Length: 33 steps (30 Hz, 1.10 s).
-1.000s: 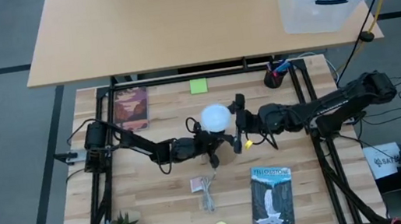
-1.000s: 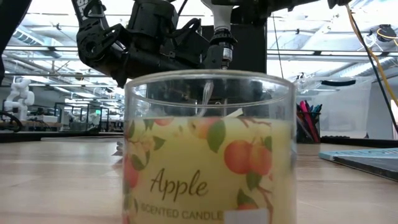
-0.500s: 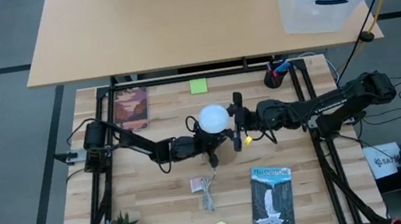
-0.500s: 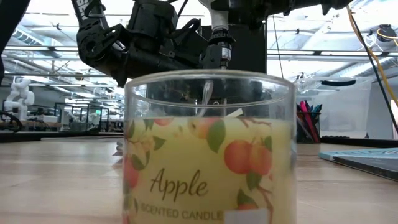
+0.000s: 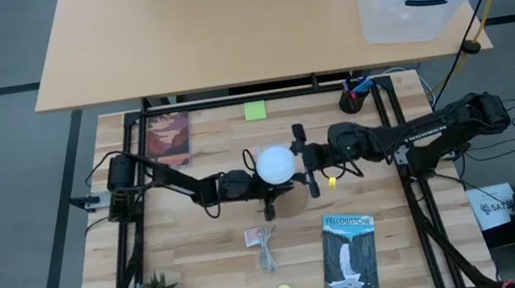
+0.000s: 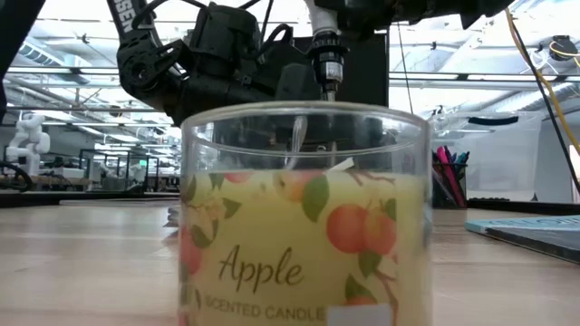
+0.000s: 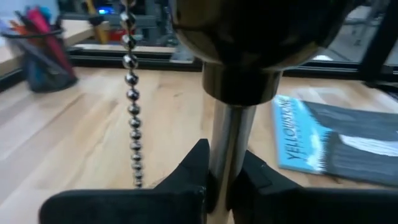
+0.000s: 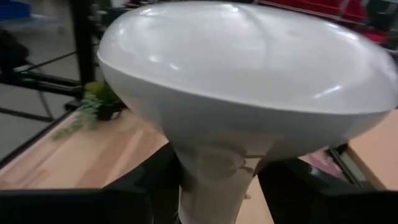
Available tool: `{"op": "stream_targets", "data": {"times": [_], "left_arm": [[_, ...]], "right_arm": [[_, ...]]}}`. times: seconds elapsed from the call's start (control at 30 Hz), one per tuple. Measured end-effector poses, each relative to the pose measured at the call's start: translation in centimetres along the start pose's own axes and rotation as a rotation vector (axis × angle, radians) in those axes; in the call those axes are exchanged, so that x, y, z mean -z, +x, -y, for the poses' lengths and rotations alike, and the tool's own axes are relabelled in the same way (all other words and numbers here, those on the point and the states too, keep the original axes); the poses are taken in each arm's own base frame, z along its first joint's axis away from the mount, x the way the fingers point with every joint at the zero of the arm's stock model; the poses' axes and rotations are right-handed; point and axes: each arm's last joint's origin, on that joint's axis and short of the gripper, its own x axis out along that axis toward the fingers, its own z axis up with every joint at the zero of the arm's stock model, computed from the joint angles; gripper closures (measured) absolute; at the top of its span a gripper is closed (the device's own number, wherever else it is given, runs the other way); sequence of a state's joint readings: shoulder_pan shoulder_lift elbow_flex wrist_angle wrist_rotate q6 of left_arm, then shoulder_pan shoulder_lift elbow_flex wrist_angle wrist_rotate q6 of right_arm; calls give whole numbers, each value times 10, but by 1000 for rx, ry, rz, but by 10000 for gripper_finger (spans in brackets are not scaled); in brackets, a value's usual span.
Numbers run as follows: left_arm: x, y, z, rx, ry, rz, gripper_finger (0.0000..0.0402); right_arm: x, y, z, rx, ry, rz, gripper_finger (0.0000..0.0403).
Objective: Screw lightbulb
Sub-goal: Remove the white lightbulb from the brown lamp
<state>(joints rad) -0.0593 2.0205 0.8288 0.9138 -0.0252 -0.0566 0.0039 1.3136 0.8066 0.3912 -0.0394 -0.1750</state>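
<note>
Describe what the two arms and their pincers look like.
Both arms are dark, nearly black, built of chunky jointed segments with black cables looped along them. The left arm is slimmer; the right arm looks bulkier near its base. The left pincer and the right pincer each have two matte black, wedge-shaped fingers. Some white lettering is partly readable.

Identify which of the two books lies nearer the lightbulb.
The blue Yellowstone book, below-right of the lightbulb; the reddish book lies farther, toward the top-left corner.

White lightbulb (image 5: pixel 276 162) — candle (image 6: pixel 304 217) yellowish, printed apples — blue book (image 5: pixel 349 251).
</note>
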Motion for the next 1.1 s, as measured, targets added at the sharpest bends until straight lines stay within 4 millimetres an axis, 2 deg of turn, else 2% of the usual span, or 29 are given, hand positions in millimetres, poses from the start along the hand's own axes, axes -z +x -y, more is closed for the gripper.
{"op": "stream_targets", "data": {"times": [0.27, 0.57, 1.1], "left_arm": [[0, 0, -1, 170, 35, -8, 371], [0, 0, -1, 285, 37, -10, 371], [-1, -2, 5, 458, 22, -10, 371]], "right_arm": [[2, -2, 12, -179, -51, 32, 218], [5, -7, 28, -399, -108, 105, 218], [2, -8, 24, -542, -143, 180, 218]]}}
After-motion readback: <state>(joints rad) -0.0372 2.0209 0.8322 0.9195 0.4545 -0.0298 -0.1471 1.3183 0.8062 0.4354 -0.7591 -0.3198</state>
